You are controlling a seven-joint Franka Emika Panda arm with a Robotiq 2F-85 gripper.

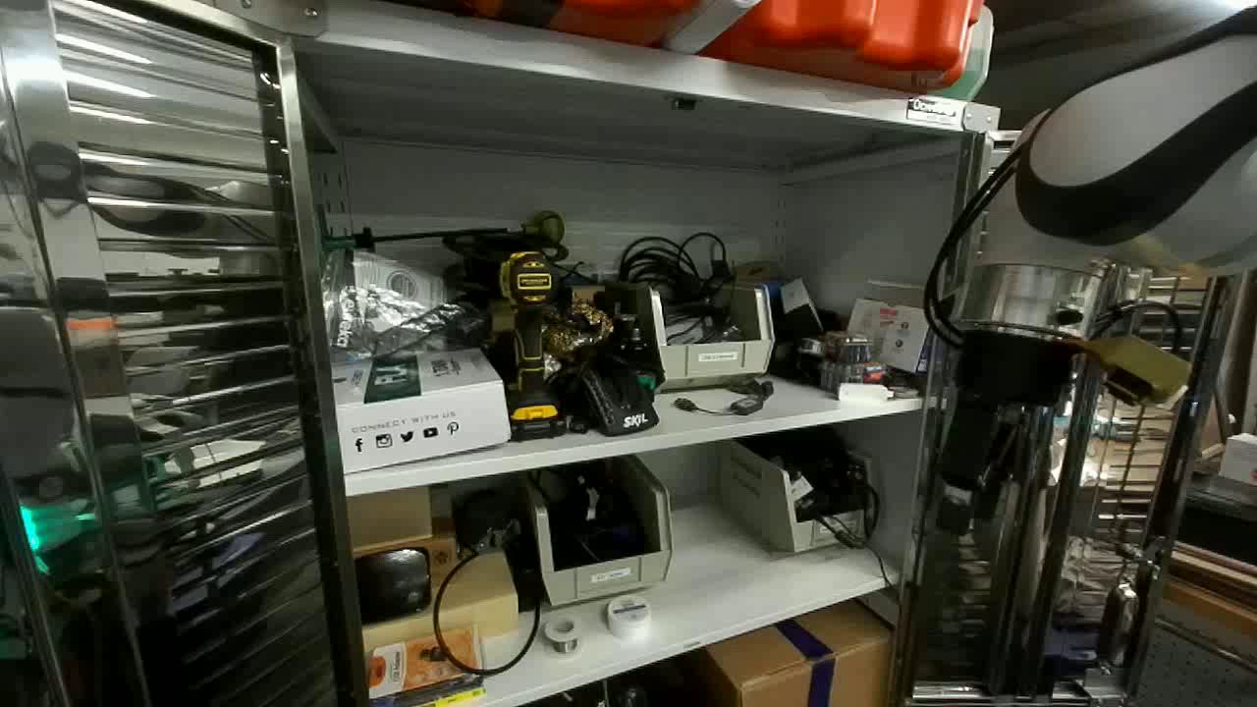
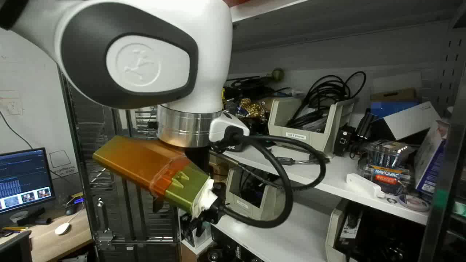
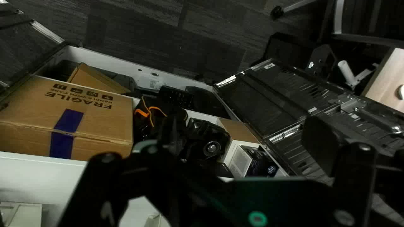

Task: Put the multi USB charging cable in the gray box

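The claw point(image 3: 244, 142) hangs from the arm point(image 2: 213, 54) with its fingers point(image 3: 318, 142) apart; the wrist view shows a wide gap between them. In an exterior view it points down to the right of the table point(image 1: 805, 405), the upper white board in the cabinet point(image 1: 864, 226), well apart from the charging cable point(image 2: 285, 160).

The charging cable lies loose on the table, right of the middle, between the front edge and the gray box point(image 1: 683, 365), near to both. How many ends it has I cannot tell. The gray box stands with its label toward the front edge, and coiled black wires point(image 2: 308, 99) rise above its rim.

At the table's front left corner is a white carton point(image 1: 422, 403), and just beside it a yellow and black drill point(image 1: 530, 339) stands upright. A dark piece point(image 1: 614, 393) marked SKIL sits near the front edge between the drill and the charging cable. Toward the front right corner are a battery pack point(image 2: 387, 178), a white block point(image 2: 364, 185) by the front edge, and a round disc point(image 2: 414, 202) nearer the corner.

On the lower board point(image 1: 717, 579) are a left bin point(image 1: 570, 586) and a right bin point(image 1: 756, 491), both gray, and near its front edge a silver spool point(image 1: 563, 638) and a white roll point(image 1: 628, 614). Under it, a cardboard box point(image 1: 756, 673) bears blue tape point(image 1: 807, 640).
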